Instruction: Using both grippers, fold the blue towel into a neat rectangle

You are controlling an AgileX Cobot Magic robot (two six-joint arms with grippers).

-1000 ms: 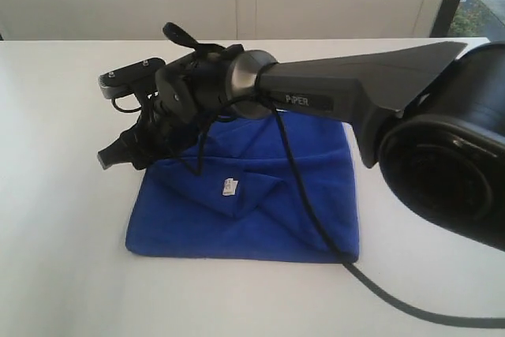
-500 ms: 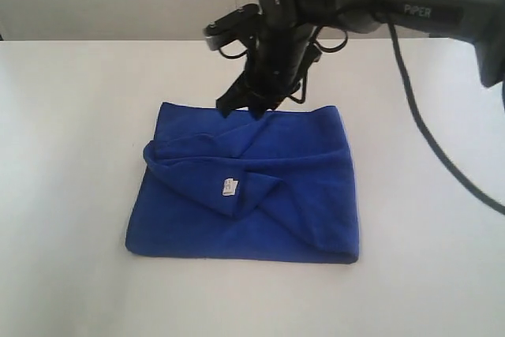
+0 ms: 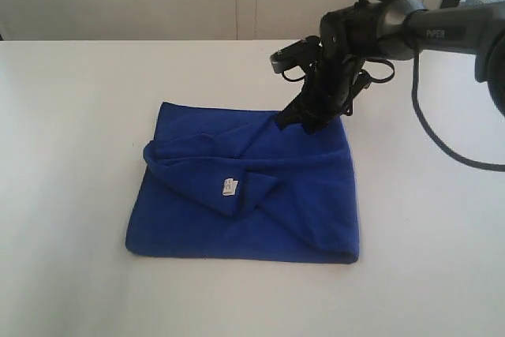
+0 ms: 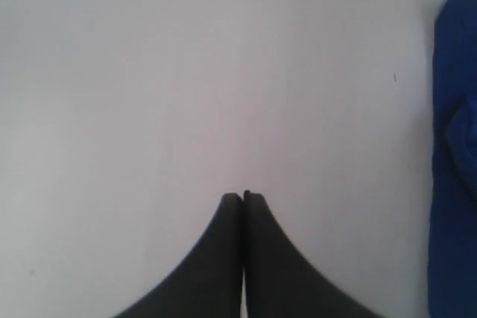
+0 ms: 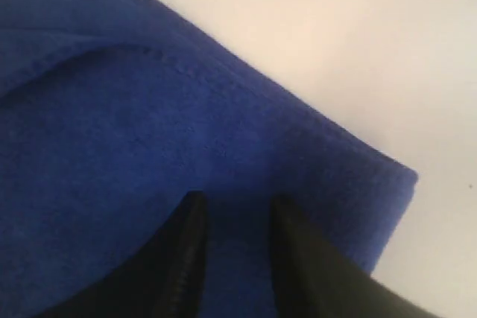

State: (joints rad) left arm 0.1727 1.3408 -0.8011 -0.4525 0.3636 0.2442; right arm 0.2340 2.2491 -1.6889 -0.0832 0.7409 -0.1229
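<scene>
1. The blue towel (image 3: 260, 195) lies partly folded near the middle of the table (image 3: 71, 116). A loose flap carrying the white label (image 3: 230, 187) is turned in from its left edge.
2. The right gripper (image 3: 296, 124) is by far the nearer. It hangs at the towel's far right corner, tips at the cloth, with the rest of the towel running toward the table's near edge.
3. Its jaws stand narrowly apart with blue showing between them; I cannot tell whether any cloth is pinched.
4. The left gripper (image 4: 244, 195) is closed and empty over bare table, with the towel's edge off to one side.

Towel (image 3: 260, 219) central on table (image 3: 71, 195) — right claw (image 3: 298, 125) at its far right corner
</scene>
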